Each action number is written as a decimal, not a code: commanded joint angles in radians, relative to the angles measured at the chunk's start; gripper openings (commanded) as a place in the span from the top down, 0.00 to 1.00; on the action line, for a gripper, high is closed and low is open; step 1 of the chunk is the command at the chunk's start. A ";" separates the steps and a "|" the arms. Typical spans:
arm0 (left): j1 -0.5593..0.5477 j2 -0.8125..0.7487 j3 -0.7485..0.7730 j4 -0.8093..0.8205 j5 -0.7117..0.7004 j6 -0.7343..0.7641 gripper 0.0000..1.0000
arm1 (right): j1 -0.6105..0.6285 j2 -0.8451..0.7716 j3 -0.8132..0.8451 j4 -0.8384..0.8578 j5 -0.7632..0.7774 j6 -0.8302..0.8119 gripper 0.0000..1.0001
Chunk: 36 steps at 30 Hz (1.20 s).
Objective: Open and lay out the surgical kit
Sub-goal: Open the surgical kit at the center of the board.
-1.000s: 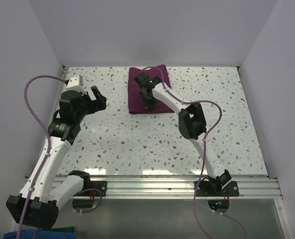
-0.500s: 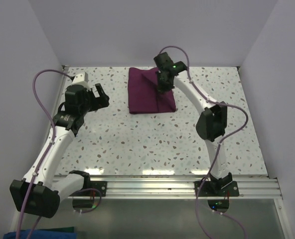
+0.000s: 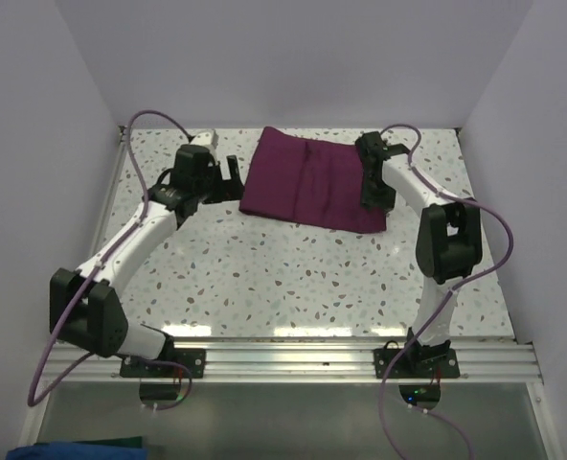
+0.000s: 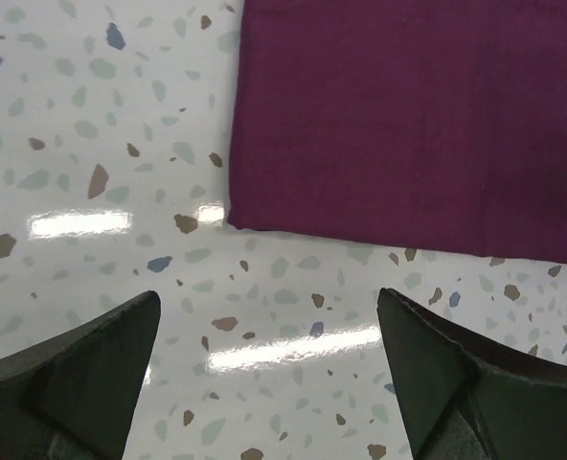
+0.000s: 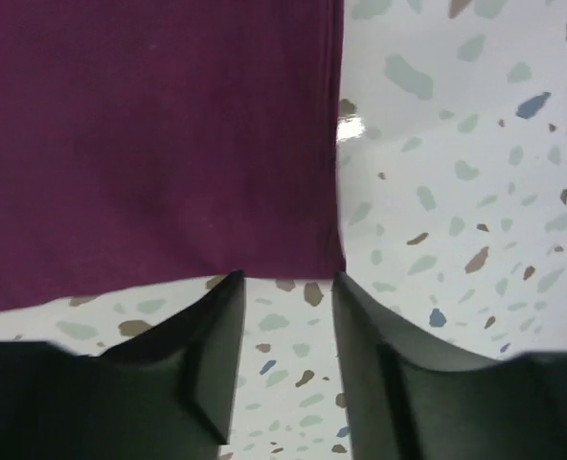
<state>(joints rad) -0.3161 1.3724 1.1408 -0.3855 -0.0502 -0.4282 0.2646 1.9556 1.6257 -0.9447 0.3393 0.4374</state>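
The surgical kit's dark maroon cloth wrap (image 3: pixel 307 187) lies spread flat at the back of the speckled table, wider than it is deep. My left gripper (image 3: pixel 234 180) hovers just off its left edge, wide open. In the left wrist view the cloth's near left corner (image 4: pixel 408 125) lies ahead of the empty gap between the fingers (image 4: pixel 266 297). My right gripper (image 3: pixel 373 196) is over the cloth's right end. In the right wrist view its fingers stand apart (image 5: pixel 287 280) just short of the cloth's corner (image 5: pixel 149 144), with only table between them.
White walls close the table (image 3: pixel 293 278) on the left, back and right. A metal rail (image 3: pixel 312 359) with both arm bases runs along the near edge. Purple cables loop beside each arm.
The right gripper drew a flap of the cloth out to the right, so the wrap now lies wider, then let it go. The left arm swung in to the cloth's left edge.
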 commanded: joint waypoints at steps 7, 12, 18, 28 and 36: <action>-0.213 0.367 0.334 -0.001 -0.119 -0.015 0.00 | -0.071 -0.130 -0.013 -0.052 0.147 0.057 0.16; -0.294 0.623 0.540 -0.084 -0.172 0.012 0.00 | -0.071 -0.262 -0.039 -0.057 0.093 0.043 0.16; -0.379 0.823 0.721 -0.220 -0.342 0.032 0.03 | -0.071 -0.362 -0.084 -0.065 0.096 0.009 0.17; -0.379 0.884 0.692 -0.253 -0.404 0.029 0.22 | -0.076 -0.406 -0.128 -0.068 0.098 0.009 0.17; -0.330 0.867 0.689 -0.216 -0.333 0.054 0.99 | -0.074 -0.356 -0.093 -0.081 0.072 0.020 0.18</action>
<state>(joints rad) -0.6865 2.2669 1.8187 -0.6170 -0.4076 -0.3851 0.1902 1.5852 1.4994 -1.0058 0.4232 0.4522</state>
